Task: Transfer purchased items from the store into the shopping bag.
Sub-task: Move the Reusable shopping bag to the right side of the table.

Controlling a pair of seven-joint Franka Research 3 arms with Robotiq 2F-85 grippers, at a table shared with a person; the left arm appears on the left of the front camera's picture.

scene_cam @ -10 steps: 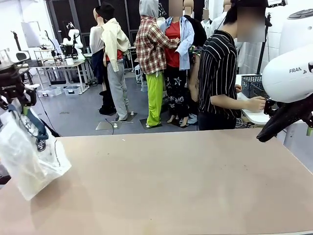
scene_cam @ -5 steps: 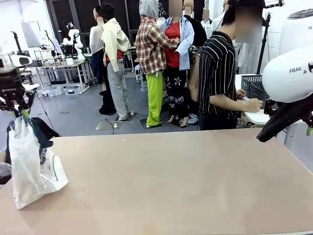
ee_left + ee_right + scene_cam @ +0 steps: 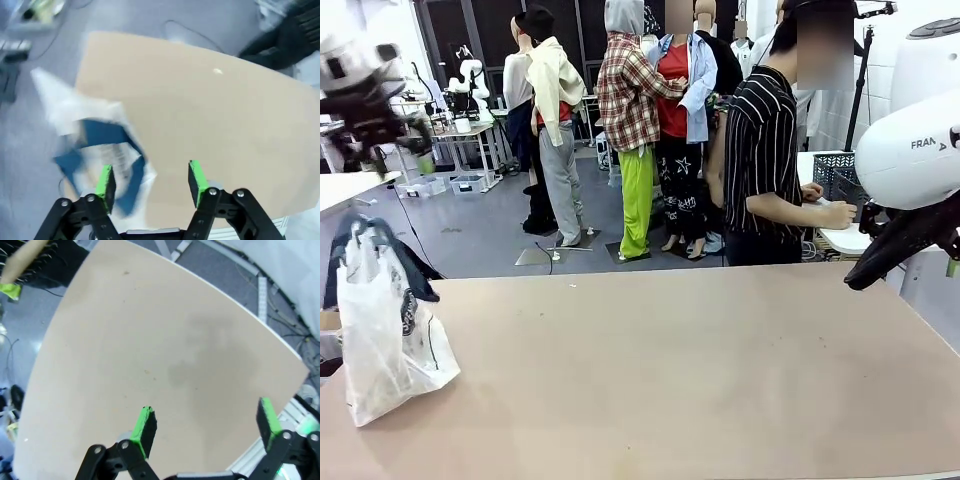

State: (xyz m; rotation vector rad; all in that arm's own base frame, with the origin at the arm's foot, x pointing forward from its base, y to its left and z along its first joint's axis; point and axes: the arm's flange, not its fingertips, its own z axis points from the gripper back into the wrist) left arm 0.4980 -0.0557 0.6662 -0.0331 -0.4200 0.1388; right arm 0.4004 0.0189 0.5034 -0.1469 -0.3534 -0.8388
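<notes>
Pale tan and broad, the table (image 3: 700, 370) stretches across the front view toward a person (image 3: 770, 160) in a black striped top who stands at its far right side, turned toward a white side surface with a hand (image 3: 842, 212) resting on it. A dark grey lattice basket (image 3: 842, 172) sits on that side surface, behind the person's arm, well apart from the table's left end.

On the left end of the table stands the shopping bag (image 3: 385, 335), thin translucent white plastic with black print. Its dark navy handles (image 3: 380, 248) flop over its top, and it leans slightly. Nothing grips it.

High above the bag, at the upper left of the front view, the left pincer (image 3: 365, 105) is blurred and well clear of the handles. In the left wrist view the left pincer (image 3: 151, 181) has its green-padded fingers parted with nothing between them, and the bag (image 3: 95, 145) lies below with its blue handles spread, blurred.

At the right edge of the front view is the white body of the right arm (image 3: 910, 150), with a dark part angling down beside the table's far right corner. In the right wrist view the right pincer (image 3: 207, 424) is spread wide and empty above bare table (image 3: 165, 360).
</notes>
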